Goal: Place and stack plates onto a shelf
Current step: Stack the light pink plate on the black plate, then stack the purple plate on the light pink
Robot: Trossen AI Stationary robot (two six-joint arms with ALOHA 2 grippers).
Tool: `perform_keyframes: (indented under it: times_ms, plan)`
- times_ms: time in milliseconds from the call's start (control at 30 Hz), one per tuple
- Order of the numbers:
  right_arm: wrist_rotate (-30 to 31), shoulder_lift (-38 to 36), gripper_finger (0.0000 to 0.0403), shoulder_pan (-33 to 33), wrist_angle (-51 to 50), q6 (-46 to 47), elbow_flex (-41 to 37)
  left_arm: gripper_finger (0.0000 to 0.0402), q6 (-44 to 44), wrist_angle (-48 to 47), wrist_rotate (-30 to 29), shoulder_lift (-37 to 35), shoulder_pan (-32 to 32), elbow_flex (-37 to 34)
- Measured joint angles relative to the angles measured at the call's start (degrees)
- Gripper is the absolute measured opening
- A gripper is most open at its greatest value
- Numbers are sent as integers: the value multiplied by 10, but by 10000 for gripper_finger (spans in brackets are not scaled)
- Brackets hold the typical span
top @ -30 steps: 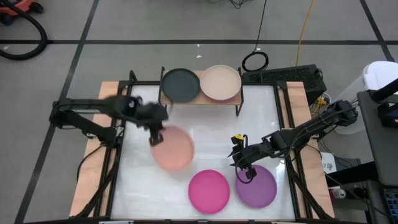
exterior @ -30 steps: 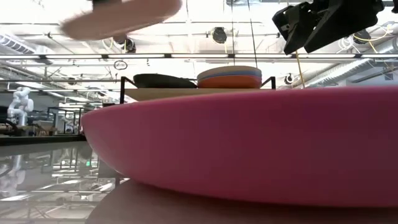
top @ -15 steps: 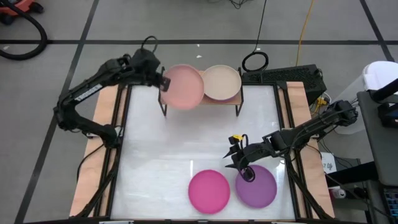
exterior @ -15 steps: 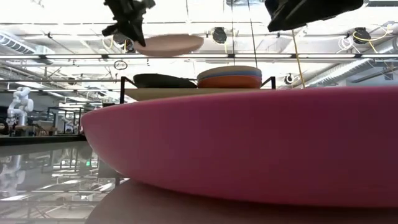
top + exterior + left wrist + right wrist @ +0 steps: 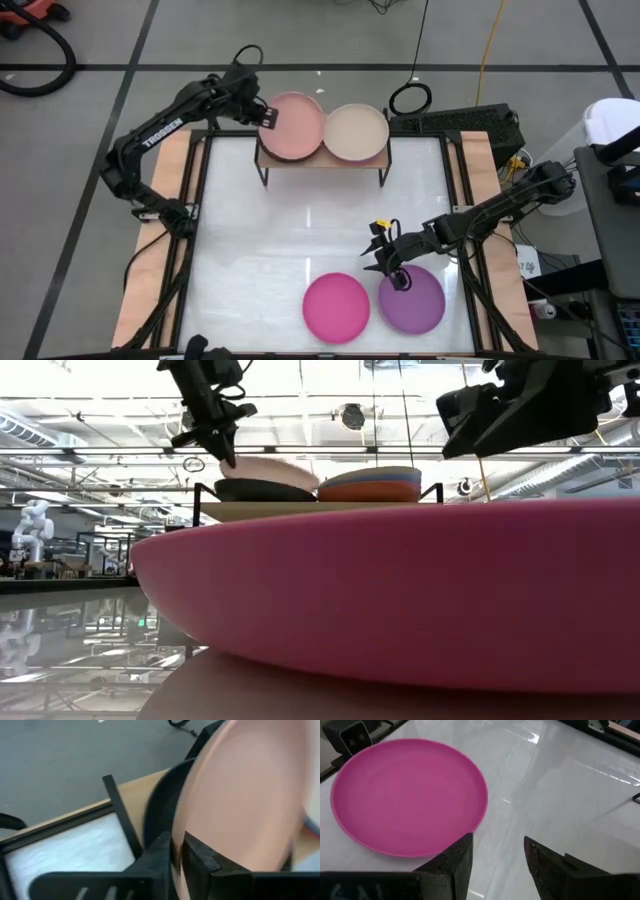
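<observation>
Since the earlier frames, the left end effector (image 5: 268, 117) has carried the round matte peach plate (image 5: 294, 126) from above the middle of the tabletop (image 5: 300, 230) to the low light-wood shelf on thin black legs (image 5: 322, 160), and it is now lowering the plate over the round black plate (image 5: 262, 490) sitting there. The plate is extending away from this end effector, tilted, its far edge dipping toward the neighbouring stack topped by the round beige plate (image 5: 355, 132). In the left wrist view the fingers (image 5: 197, 862) are pinching the peach plate's near rim, so it is not released yet.

The right end effector (image 5: 390, 268) has barely shifted. It is hovering with its fingers spread and empty, above the far edge of the round purple plate (image 5: 415, 300), with the round magenta plate (image 5: 336, 307) just beside it.

Judging by this, the peach plate is nearly stacked. The left end effector probably needs only to level it and let go. The magenta and purple plates are the ones remaining on the tabletop.
</observation>
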Motion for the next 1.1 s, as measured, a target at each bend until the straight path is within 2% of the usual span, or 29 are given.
perform_keyframes:
  times_ms: [333,500,667,767,900,967,1100]
  plan:
    - [0,0,157,0,4,0,-3,121,24,-1,-5,-1,4,0]
    - [0,0,157,0,6,-1,-3,139,48,17,-5,-21,4,0]
    - [0,-1,157,0,7,-1,-3,142,73,53,16,-81,-11,0]
    - [0,-3,157,0,6,0,-3,142,111,73,6,-134,-52,-7]
    - [0,-15,157,0,4,7,-3,142,107,91,-53,-209,-123,-47]
    - [0,-27,157,1,-1,24,-3,143,90,125,-67,-252,-165,-89]
    - [0,-63,157,1,-23,56,-1,143,64,254,-71,-335,-267,-211]
